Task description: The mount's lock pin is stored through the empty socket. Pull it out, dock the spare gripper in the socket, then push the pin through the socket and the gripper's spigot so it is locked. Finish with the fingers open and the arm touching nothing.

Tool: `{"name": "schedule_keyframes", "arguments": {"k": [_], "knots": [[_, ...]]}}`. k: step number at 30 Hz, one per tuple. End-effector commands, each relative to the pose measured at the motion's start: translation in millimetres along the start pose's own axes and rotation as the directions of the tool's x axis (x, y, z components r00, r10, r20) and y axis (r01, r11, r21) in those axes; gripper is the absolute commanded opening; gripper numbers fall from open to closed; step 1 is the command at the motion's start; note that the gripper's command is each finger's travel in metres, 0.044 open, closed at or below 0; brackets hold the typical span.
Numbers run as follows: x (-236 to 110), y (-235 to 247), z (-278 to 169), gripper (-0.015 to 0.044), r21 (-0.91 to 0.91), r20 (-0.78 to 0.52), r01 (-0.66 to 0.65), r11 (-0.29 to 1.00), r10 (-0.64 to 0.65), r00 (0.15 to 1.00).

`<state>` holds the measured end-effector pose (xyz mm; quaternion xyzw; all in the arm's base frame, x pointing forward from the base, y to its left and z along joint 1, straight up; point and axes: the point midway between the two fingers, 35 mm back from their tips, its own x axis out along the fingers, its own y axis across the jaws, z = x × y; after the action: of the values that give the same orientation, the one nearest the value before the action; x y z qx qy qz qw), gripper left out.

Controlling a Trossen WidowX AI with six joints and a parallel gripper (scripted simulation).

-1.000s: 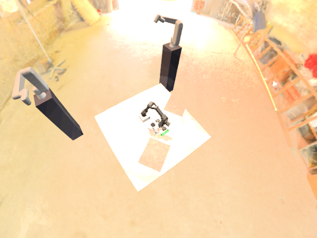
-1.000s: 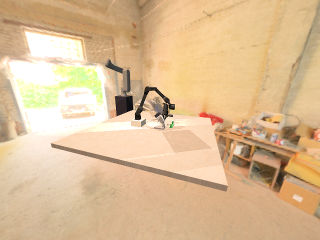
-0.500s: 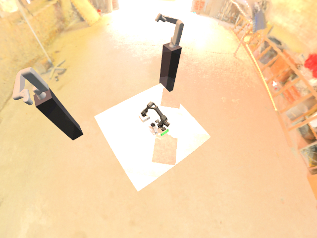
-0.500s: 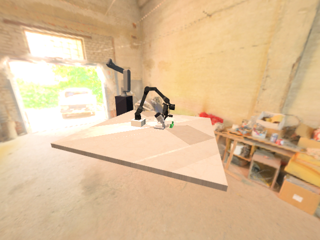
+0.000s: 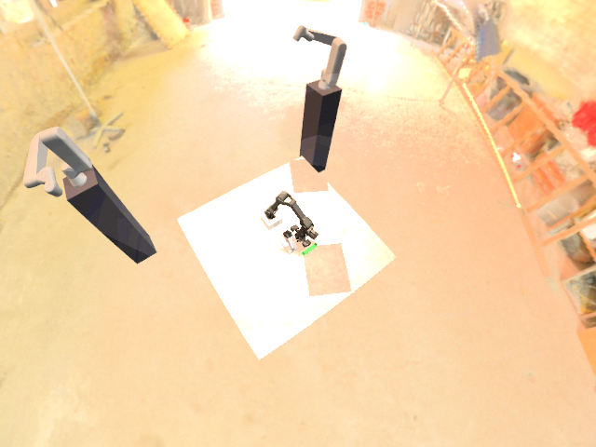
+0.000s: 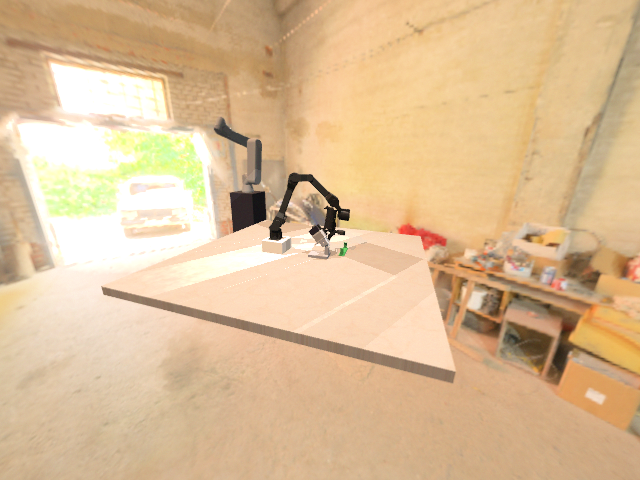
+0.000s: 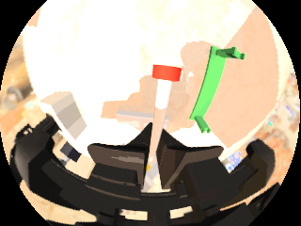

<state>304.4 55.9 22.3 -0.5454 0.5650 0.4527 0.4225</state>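
Pin was the held thing: a thin pale shaft with a red head, pinched at its near end between the dark fingers of the hand, which were pressed almost together on it. It ran straight out ahead of the hand along the line of the fingers, a hold that looked meant to keep the shaft in line for a later push through the socket.

Just beside the pin's red head lay a green bracket, long and slightly curved, with short tabs at both ends. Near the pin, toward the arm's base, a grey mount leaned on its small plate; whether the spare gripper already sat in it was too small to tell. The pin appeared to be out of the socket, so the first step seemed done, docking and locking still ahead.

The arm rose from a white block and bent down over the mount. A pale counter with darker square patches carried all of this. Around it stood a worn hall with yellowed plaster walls, a bright open doorway, cluttered wooden shelves along one side, and two grey arms on dark pedestals, well apart from the pin.
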Motion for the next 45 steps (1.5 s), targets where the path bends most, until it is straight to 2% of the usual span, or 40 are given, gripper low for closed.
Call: {"name": "schedule_keyframes", "arguments": {"k": [1,16,24,45], "knots": [[-1.2,-0.6,-3.3,0.0,-0.001,0.005,0.003,1.0,-0.003,1.0],[0.6,-0.3,-11.9,0.0,-0.004,0.005,-0.005,1.0,0.005,1.0],[2.7,-0.4,-10.6,0.02,-0.001,0.002,-0.01,1.0,0.01,1.0],[-22.8,9.7,4.4,0.02,-0.017,-0.013,-0.047,0.999,0.047,0.999]]}}
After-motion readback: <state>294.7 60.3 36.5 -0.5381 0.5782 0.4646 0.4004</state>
